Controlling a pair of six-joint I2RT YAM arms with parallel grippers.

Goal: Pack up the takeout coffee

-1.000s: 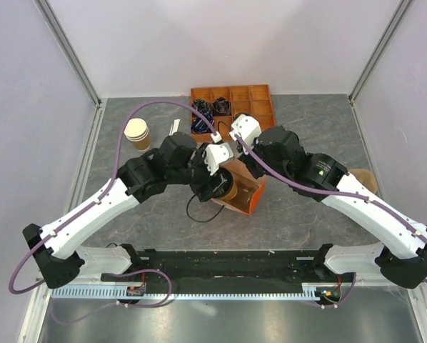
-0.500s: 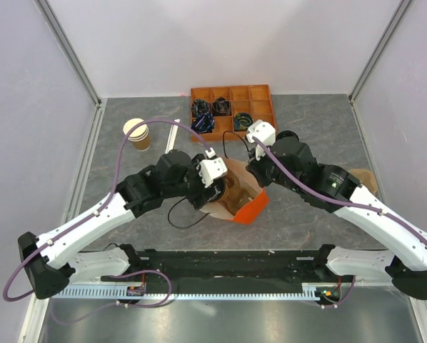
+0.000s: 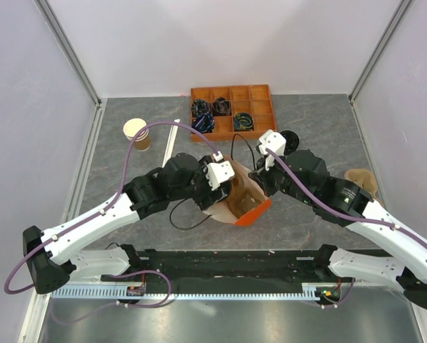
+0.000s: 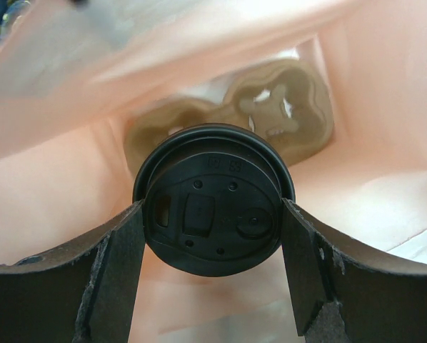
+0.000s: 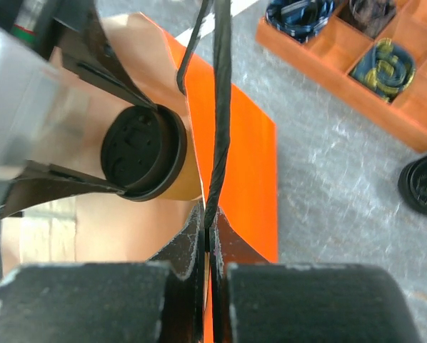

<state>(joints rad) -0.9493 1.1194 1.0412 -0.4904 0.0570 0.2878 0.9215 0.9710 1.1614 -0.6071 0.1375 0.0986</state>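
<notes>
The takeout coffee [image 4: 213, 179], a tan cup under a round black lid, hangs inside the orange paper bag [image 3: 253, 212]. My left gripper [image 4: 213, 211] reaches into the bag mouth, and its fingers [image 4: 117, 271] press on both sides of the lid. A moulded pulp cup carrier [image 4: 281, 118] lies on the bag's floor below the cup. My right gripper [image 5: 210, 230] is shut on the bag's black cord handle [image 5: 219, 107] at the rim. The right wrist view shows the lid [image 5: 143, 150] between the left fingers. From above, the left gripper [image 3: 224, 187] hides the cup.
An orange compartment tray [image 3: 260, 93] with black items stands at the back. A stack of lidless paper cups [image 3: 136, 132] is at the back left, with a white strip [image 3: 172, 139] near it. A loose black lid [image 3: 289, 140] and a brown object [image 3: 360, 179] lie at the right.
The right arm has shifted toward the near edge and slightly right. The cup has gone from the bag's mouth to deeper inside.
</notes>
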